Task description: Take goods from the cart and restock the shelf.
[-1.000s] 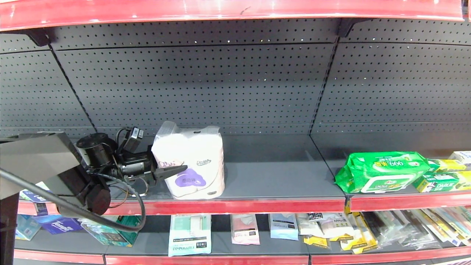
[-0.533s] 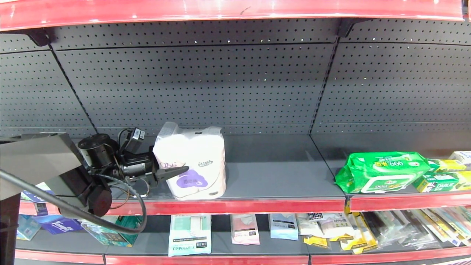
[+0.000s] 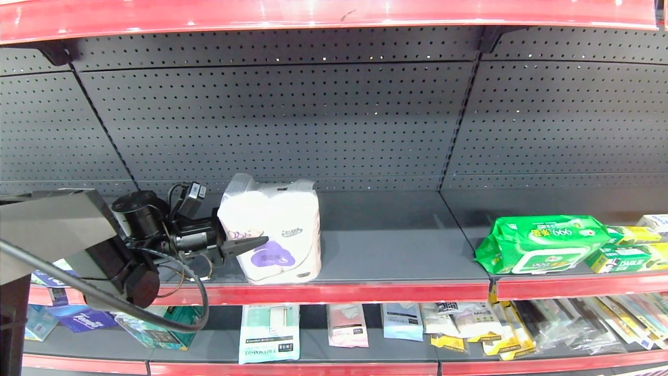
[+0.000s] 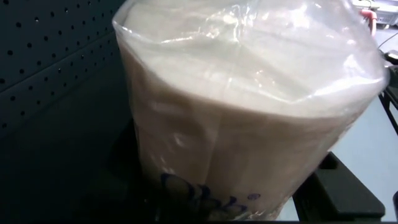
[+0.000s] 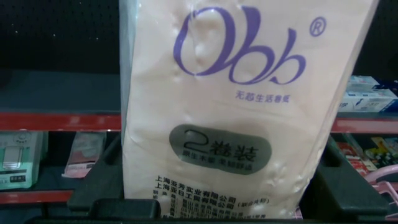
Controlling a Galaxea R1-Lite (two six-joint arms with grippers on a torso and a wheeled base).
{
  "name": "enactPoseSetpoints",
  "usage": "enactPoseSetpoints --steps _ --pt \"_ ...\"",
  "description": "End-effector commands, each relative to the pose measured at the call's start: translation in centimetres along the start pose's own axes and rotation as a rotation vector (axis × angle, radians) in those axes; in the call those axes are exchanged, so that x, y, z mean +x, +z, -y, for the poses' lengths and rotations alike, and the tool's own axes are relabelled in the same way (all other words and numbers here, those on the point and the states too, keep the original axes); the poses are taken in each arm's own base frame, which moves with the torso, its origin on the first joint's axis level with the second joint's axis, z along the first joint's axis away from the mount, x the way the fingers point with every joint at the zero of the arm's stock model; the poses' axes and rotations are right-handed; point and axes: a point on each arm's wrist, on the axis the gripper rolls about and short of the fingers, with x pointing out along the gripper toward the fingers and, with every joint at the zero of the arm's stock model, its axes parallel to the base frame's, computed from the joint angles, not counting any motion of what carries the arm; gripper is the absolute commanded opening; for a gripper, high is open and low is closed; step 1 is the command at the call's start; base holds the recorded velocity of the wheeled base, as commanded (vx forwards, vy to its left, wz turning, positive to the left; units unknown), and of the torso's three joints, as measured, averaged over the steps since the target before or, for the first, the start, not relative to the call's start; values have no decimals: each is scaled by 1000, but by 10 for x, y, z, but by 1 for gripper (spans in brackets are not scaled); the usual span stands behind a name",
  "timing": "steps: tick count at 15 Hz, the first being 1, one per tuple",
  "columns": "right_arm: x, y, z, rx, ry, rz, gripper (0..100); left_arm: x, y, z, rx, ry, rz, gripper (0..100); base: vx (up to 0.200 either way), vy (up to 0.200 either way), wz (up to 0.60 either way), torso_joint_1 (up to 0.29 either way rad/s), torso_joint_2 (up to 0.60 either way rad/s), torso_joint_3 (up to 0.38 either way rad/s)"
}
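Your head view: the mid shelf [image 3: 396, 250] holds one white pack [image 3: 282, 219], standing left of centre at the front edge. It also holds one green wipes pack [image 3: 540, 243] at the right, well apart from the first. The left gripper [image 3: 250, 237] is clamped on the pack, one finger across its front face. Your right wrist view adds a second pack [image 5: 242, 124], printed face to the camera, gripped between the fingers of the right gripper [image 5: 221, 193] in front of red shelf edges.
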Motion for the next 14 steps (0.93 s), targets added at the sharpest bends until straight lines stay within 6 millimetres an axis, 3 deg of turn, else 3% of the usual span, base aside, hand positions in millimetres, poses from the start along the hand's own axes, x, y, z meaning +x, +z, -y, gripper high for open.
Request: enactPoseSetpoints --steps 1,4,5,11,14 --pt "0 0 0 -1 1 0 0 0 -2 1 -12 -2 -2 0 0 0 0 0 0 0" --pt "0 0 0 0 1 1 0 0 -1 0 -10 -2 -2 0 0 0 0 0 0 0" --pt "0 0 0 -1 1 0 0 0 -2 0 -12 -2 -2 100 0 0 0 0 0 0" --pt "0 0 0 0 1 1 0 -1 3 0 -8 1 2 100 0 0 0 0 0 0" --pt "0 0 0 0 1 1 0 -12 21 -1 36 30 17 100 0 0 0 0 0 0"
